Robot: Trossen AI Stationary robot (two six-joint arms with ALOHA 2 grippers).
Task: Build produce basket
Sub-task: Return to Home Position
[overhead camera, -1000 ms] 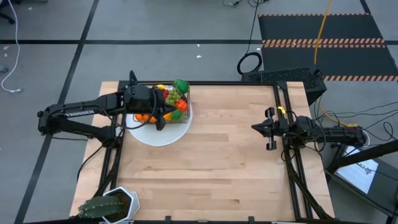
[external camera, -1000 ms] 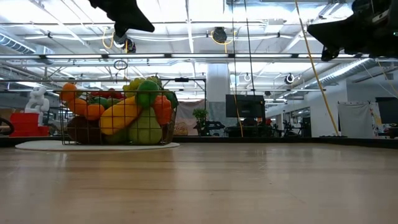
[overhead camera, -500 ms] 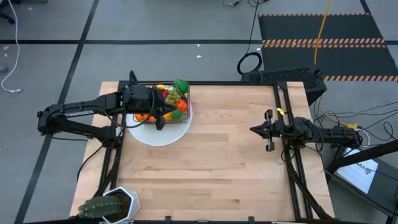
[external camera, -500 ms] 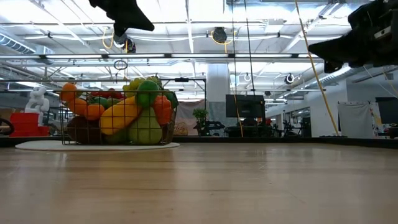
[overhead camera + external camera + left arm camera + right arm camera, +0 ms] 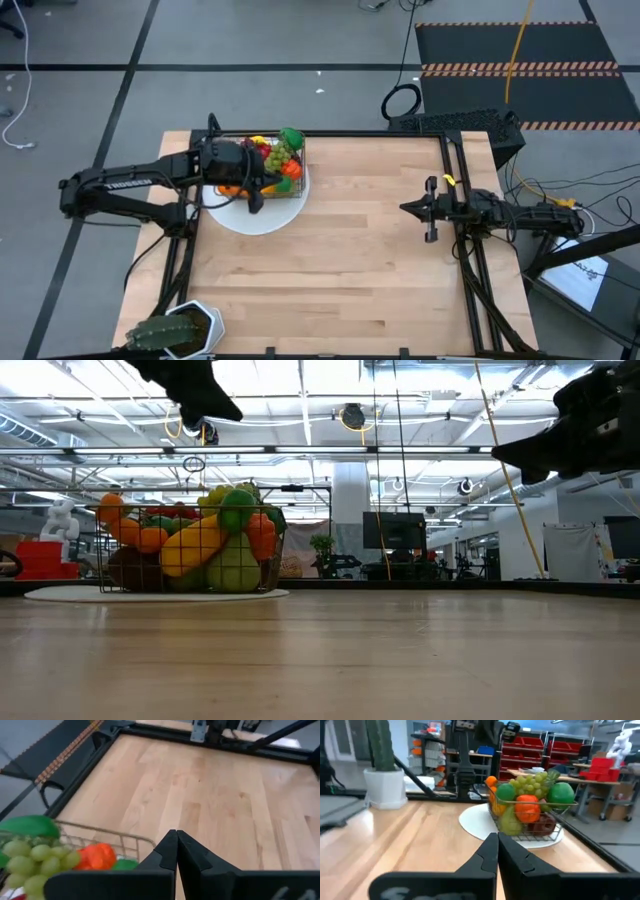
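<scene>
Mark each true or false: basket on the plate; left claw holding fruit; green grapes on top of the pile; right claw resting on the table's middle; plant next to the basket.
1. The basket stands on the white plate. True.
2. The left claw holds a fruit. False: it is shut and empty, above the basket.
3. Green grapes lie on top of the pile. True.
4. The right claw rests on the middle of the table. False: it hangs shut in the air at the table's right edge.
5. The potted plant stands next to the basket. False: it is at the near left corner, apart from the plate.
</scene>
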